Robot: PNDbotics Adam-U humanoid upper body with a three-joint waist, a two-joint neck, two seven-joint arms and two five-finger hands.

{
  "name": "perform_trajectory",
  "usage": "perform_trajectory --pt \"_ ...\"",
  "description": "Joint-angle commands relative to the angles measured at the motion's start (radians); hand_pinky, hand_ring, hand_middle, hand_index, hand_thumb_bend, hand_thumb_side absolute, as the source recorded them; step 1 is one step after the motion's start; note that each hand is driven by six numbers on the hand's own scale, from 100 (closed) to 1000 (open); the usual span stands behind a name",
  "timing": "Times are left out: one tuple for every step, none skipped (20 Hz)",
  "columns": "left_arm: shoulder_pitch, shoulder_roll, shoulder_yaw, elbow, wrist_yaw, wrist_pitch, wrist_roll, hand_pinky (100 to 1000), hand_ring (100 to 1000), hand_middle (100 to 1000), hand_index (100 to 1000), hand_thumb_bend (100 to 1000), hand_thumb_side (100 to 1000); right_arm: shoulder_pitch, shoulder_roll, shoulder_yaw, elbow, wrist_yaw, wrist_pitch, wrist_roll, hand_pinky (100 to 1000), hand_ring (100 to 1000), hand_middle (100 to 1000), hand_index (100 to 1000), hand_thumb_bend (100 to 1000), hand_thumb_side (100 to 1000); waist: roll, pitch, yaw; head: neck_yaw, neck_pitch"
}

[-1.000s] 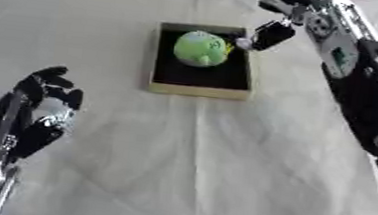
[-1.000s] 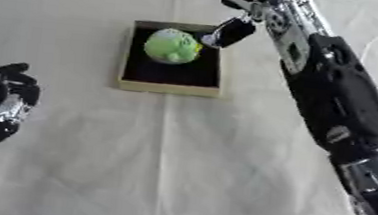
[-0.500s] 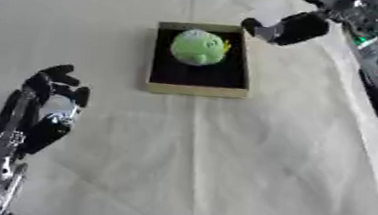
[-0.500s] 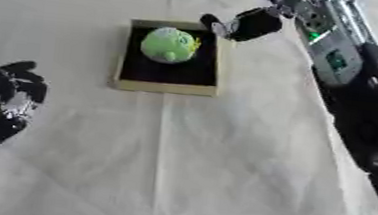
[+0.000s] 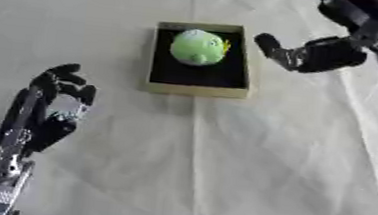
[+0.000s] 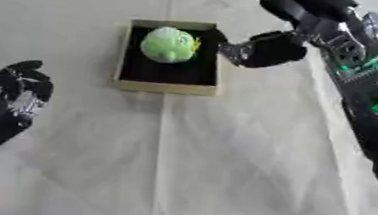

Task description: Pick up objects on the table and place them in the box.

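The right hand (image 5: pixel 314 54) had drawn back from the box (image 5: pixel 196 86): a second earlier its fingertips were over the far right corner, right at the green round toy (image 5: pixel 198 47), and now it hung to the right of the box, clear of its rim. Its fingers were loosely curled toward the box and held nothing. The toy lay inside, in the far half on the black lining, left of those fingertips, as before. The left hand (image 5: pixel 52 100) stayed idle at the lower left on the white tablecloth (image 5: pixel 248 166), fingers up and bent at the tips, well apart from the box.
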Motion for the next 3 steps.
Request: perform_trajectory --pt "-0.006 0.008 0.006 -0.016 -0.003 0.002 0.001 833 571 626 831 394 546 0.016 -0.024 -0.007 -0.046 -0.014 0.001 -0.006 826 805 839 951 173 417 -0.003 -0.013 -0.001 0.006 -0.005" --pt "-0.006 0.008 0.006 -0.015 -0.003 0.002 0.001 833 571 626 831 393 545 0.030 -0.020 -0.006 -0.051 -0.017 0.000 -0.005 825 804 837 949 168 417 -0.003 -0.012 -0.003 0.008 -0.004" --pt "-0.005 0.008 0.006 -0.015 -0.003 0.002 0.002 833 571 626 831 394 546 0.043 -0.017 -0.006 -0.056 -0.022 -0.003 -0.004 822 801 834 947 158 415 -0.002 -0.011 -0.004 0.010 -0.004"
